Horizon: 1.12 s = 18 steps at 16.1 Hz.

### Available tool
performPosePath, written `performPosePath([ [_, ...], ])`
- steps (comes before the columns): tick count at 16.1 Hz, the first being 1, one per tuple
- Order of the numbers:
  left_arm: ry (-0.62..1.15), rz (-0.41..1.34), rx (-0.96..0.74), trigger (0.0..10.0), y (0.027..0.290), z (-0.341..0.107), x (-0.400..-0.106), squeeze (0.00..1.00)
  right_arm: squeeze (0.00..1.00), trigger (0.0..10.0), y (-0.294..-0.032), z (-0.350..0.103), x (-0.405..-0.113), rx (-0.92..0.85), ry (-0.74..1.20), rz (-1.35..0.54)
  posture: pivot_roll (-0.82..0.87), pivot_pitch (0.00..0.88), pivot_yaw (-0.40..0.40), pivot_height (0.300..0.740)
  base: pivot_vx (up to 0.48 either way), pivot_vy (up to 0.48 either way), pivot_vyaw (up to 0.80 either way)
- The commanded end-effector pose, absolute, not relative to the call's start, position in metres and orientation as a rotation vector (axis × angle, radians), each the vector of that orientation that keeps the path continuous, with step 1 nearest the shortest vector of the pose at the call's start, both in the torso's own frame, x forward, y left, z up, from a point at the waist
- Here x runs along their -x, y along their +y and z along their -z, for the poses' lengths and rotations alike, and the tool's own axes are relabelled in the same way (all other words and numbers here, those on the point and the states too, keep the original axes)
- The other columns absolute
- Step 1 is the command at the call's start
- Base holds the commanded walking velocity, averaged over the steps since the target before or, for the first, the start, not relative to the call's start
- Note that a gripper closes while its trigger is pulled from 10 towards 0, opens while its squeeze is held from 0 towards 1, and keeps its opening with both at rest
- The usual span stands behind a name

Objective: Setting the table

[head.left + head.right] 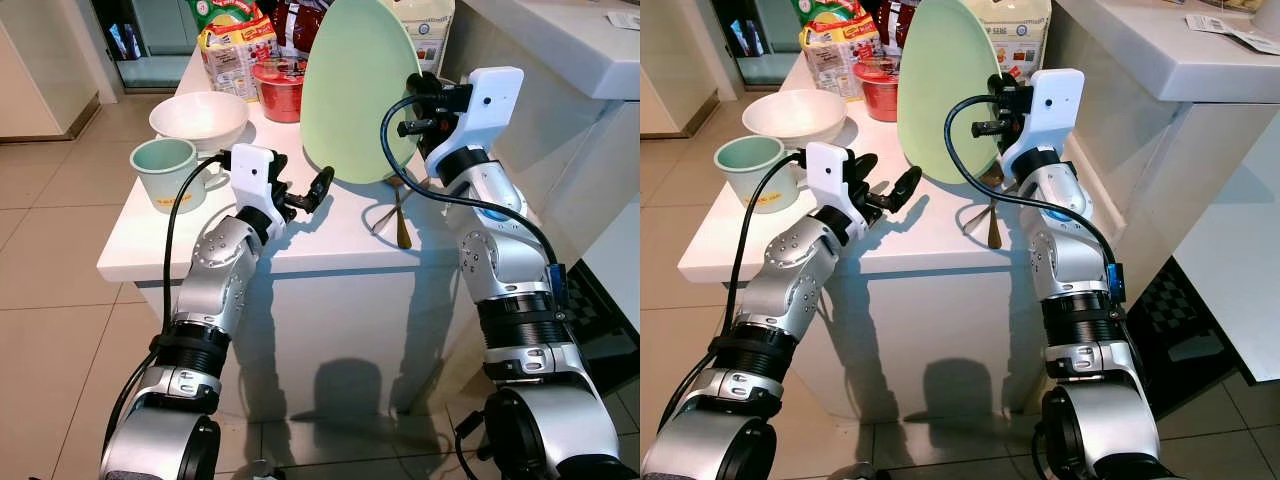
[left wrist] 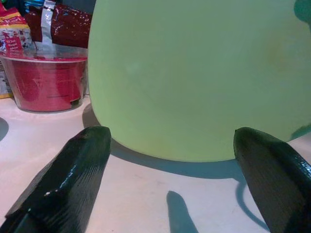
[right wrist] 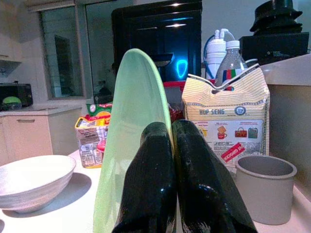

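A pale green plate (image 1: 358, 90) is held on its edge above the white table (image 1: 330, 240), its lower rim clear of the top. My right gripper (image 1: 415, 102) is shut on the plate's right rim; in the right wrist view both fingers (image 3: 150, 184) pinch the plate (image 3: 126, 145) edge-on. My left gripper (image 1: 308, 196) hovers open just above the table, in front of the plate's lower left; the plate (image 2: 194, 77) is beyond its spread fingers (image 2: 73, 174). A spoon and fork (image 1: 398, 218) lie below the plate's right side.
A white bowl (image 1: 198, 118) and a green mug (image 1: 165, 172) sit at the table's left. A red tub (image 1: 280, 90), snack packs (image 1: 235, 50), a cracker bag (image 3: 226, 121) and a grey cup (image 3: 265, 187) crowd the back. A white counter (image 1: 560, 40) rises on the right.
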<state>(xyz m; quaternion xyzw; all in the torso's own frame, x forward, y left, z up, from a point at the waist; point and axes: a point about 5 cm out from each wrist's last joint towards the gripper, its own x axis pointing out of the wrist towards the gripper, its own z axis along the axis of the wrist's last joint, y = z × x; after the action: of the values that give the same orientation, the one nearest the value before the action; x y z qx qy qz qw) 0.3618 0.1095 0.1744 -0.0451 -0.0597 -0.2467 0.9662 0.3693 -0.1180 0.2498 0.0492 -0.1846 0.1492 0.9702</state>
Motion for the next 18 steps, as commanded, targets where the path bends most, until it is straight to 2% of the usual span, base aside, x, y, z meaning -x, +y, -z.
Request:
performPosePath([
  [1,-0.109,0.502,0.072,10.0,0.1086,-0.1735,-0.3622,0.0,0.0,10.0,-0.1151,-0.2731,-0.3676,-0.086,-0.468,-0.315,0.03,0.0,-0.007,0.74,0.0,0.0,0.0],
  [18,-0.114,0.493,0.066,10.0,0.1099,-0.1736,-0.3621,0.0,0.0,10.0,-0.1145,-0.2735,-0.3675,-0.088,-0.47,-0.316,0.03,0.0,-0.007,0.74,0.0,0.0,0.0],
])
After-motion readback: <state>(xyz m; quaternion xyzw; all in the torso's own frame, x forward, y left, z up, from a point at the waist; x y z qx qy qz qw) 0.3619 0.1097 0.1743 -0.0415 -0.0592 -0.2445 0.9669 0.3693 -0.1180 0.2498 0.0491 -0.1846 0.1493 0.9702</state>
